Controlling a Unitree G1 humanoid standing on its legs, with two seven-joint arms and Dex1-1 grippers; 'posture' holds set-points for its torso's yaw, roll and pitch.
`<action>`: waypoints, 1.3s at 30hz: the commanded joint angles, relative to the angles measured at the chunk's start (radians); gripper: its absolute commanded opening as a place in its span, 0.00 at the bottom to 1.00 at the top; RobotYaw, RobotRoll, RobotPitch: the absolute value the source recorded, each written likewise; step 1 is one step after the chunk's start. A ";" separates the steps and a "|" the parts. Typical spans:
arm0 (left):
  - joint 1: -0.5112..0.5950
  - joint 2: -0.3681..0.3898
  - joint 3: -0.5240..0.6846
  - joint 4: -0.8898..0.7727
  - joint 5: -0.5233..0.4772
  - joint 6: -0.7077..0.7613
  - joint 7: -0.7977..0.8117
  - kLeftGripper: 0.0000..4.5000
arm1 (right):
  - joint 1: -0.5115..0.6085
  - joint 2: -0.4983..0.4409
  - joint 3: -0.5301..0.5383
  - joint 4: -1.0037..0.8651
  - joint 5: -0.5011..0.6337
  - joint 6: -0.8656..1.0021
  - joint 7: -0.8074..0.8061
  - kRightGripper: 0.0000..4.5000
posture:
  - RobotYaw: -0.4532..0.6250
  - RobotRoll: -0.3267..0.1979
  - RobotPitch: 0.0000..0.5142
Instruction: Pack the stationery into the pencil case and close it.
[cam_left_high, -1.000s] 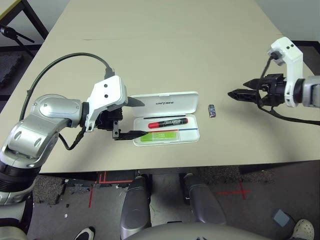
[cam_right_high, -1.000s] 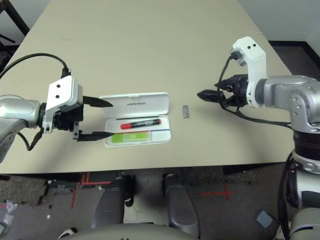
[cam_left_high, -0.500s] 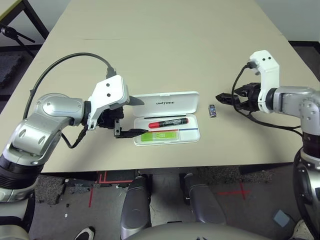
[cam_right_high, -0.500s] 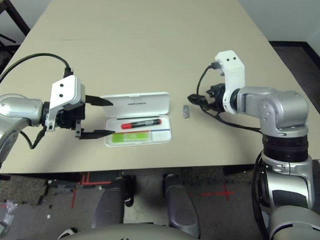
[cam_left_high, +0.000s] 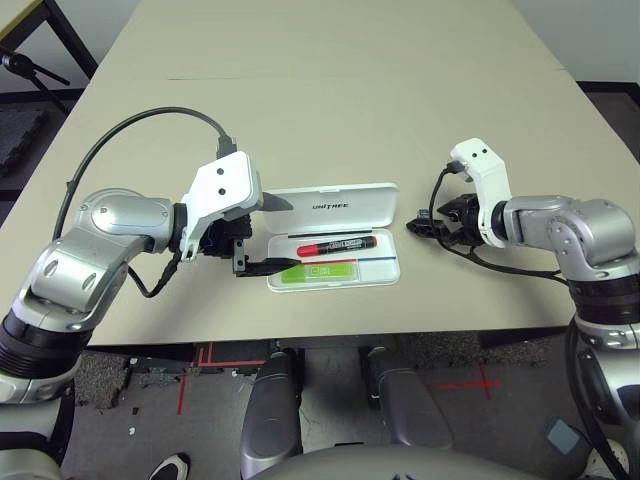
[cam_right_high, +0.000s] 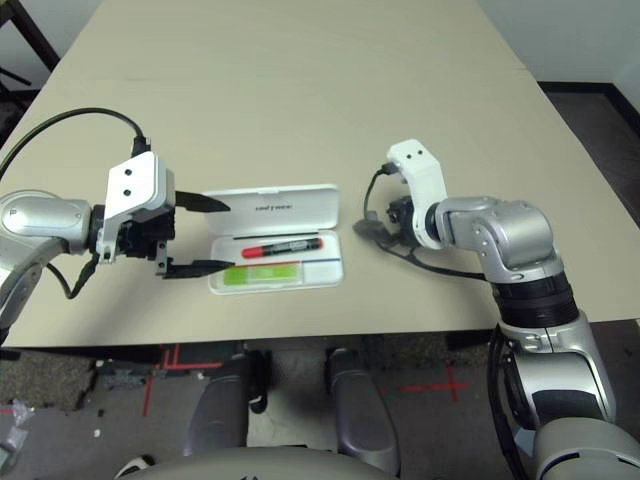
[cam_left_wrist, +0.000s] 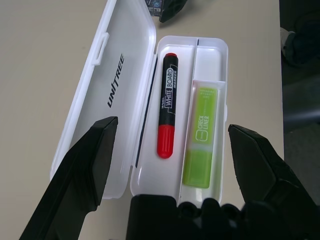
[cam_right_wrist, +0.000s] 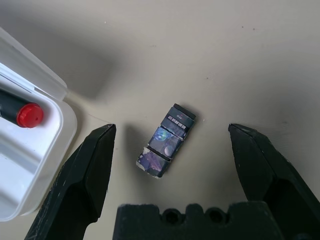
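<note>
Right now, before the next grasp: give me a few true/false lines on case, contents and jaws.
1. The pencil case lies open on the table. True.
2. The red marker lies outside the case. False: it lies in the case, beside the green highlighter.
3. The small dark piece is on the table, between the right gripper's open jaws. True.
4. The right gripper holds the dark piece. False: its jaws stand apart on either side, not touching it.
5. The left gripper is shut on the lid. False: its jaws are open, one over the lid, one past the tray's far side.
</note>
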 joint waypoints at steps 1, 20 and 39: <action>0.006 0.003 -0.017 -0.023 0.011 -0.001 0.002 1.00 | 0.022 -0.012 0.036 0.058 -0.046 -0.047 0.003 0.91 | 0.38 0.62 0.36; 0.005 -0.001 -0.020 -0.003 0.027 -0.023 -0.010 1.00 | -0.005 -0.144 0.031 0.146 -0.070 -0.429 0.330 0.07 | 0.37 0.62 0.35; -0.002 0.003 -0.024 0.016 0.040 -0.030 -0.019 1.00 | 0.021 -0.292 0.093 0.011 -0.110 -0.782 0.820 0.07 | 0.37 0.62 0.35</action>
